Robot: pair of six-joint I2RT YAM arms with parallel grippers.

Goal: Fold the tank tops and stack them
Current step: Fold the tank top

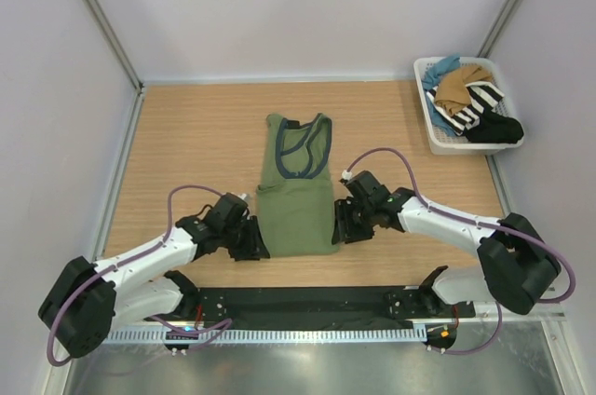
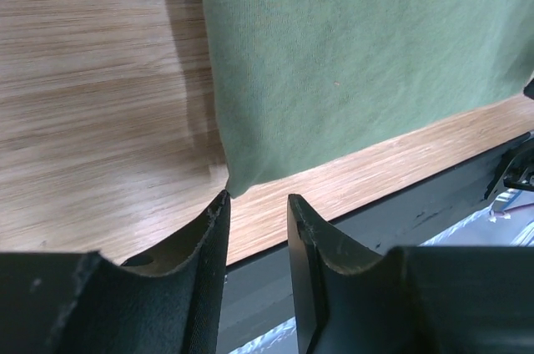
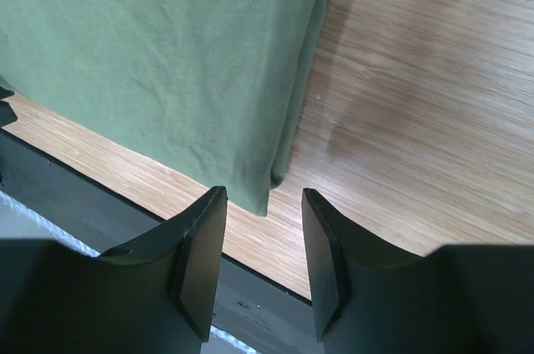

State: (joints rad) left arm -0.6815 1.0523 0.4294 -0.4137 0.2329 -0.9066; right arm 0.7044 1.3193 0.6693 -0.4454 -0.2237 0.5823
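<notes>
Left gripper (image 2: 258,199) and right gripper (image 3: 264,194), jaws apart and empty, sit at corners of olive tank top's folded near edge, likely for folding.

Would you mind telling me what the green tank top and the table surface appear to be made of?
Green tank top: soft matte knit, probably cotton jersey; it creases and folds limply. Table: wood-grain top, likely laminate, with faint sheen.

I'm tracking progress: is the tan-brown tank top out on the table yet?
No, the tan-brown tank top lies in the white basket at the far right, among other garments.
</notes>
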